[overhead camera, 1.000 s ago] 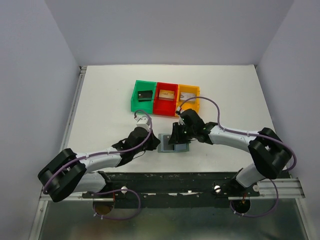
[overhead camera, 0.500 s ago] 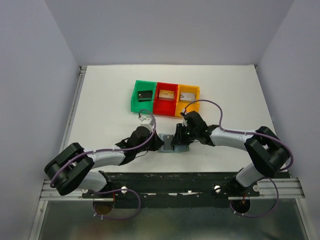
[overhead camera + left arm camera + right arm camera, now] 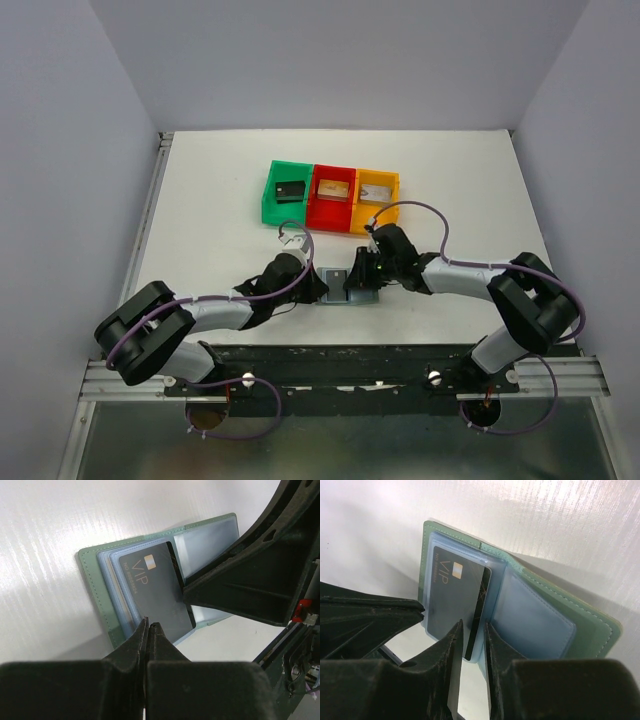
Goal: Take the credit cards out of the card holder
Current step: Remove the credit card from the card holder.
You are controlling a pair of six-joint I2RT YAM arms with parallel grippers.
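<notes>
The card holder [image 3: 334,284] lies open on the table, pale green outside [image 3: 94,575], light blue inside [image 3: 532,615]. A black credit card [image 3: 155,590] marked VIP sits in its clear sleeve, also in the right wrist view [image 3: 452,592]. My left gripper [image 3: 149,625] is shut, its tips at the holder's near edge [image 3: 318,288]. My right gripper [image 3: 472,627] is over the holder [image 3: 356,282], jaws narrowly apart on either side of the black card's edge. Other cards lie in the bins: black [image 3: 291,189], golden-tan [image 3: 334,187], silvery [image 3: 376,192].
A green bin [image 3: 272,197], red bin [image 3: 331,214] and yellow bin [image 3: 390,208] stand in a row just behind the holder. The right gripper's body [image 3: 245,585] looms close in the left wrist view. The black rail [image 3: 340,358] runs along the near table edge.
My left gripper has moved right, up to the holder's left edge. My right gripper has come down lower over the holder's middle. The holder has shifted slightly.
</notes>
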